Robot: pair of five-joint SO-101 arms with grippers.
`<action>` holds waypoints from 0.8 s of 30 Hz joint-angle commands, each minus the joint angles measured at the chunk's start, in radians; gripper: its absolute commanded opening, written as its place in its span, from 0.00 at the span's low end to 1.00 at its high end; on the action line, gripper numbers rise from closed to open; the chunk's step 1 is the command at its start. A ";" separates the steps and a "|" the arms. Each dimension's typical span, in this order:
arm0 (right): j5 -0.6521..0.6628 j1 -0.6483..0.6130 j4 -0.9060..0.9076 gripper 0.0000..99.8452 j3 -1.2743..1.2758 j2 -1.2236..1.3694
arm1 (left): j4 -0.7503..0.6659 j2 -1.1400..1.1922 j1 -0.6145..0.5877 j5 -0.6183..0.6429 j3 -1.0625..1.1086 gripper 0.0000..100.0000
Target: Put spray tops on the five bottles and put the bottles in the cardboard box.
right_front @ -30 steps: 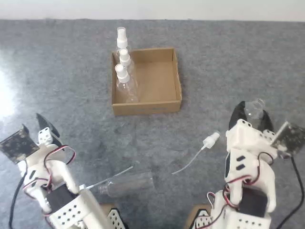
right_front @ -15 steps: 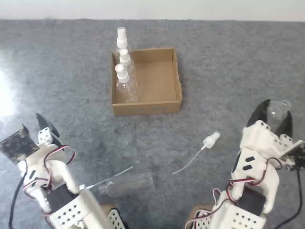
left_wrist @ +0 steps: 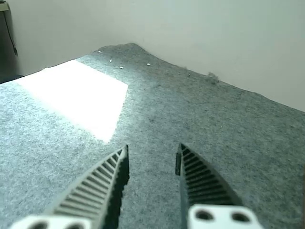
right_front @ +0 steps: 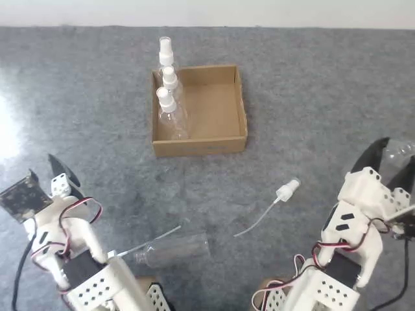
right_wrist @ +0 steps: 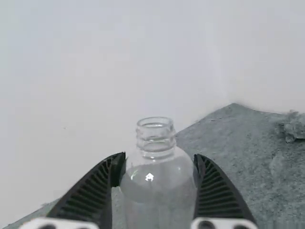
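Three topped bottles (right_front: 171,115) in the box (right_front: 201,147); right jaws pinch a topless bottle (right_wrist: 155,183); left jaws spread; fifth bottle (right_front: 178,249) lies loose.

Uncapped bottle (right_wrist: 156,183) — lower body cut off at view's edge

No print, label, number or sign can be read on the cardboard box (right_front: 201,146), on the clear bottles (right_front: 172,120) or on anything else on the table (right_front: 97,97).
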 commanded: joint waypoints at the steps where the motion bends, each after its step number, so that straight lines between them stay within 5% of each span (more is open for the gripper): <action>1: -0.005 0.024 -0.053 0.09 0.015 -0.015 | -0.028 -0.018 0.000 0.003 -0.016 0.16; 7: -0.005 0.035 -0.054 0.09 0.020 -0.015 | -0.021 -0.018 0.000 0.092 -0.056 0.16; 24: 0.000 0.036 -0.047 0.07 0.021 -0.015 | -0.023 -0.018 0.029 0.101 -0.272 0.16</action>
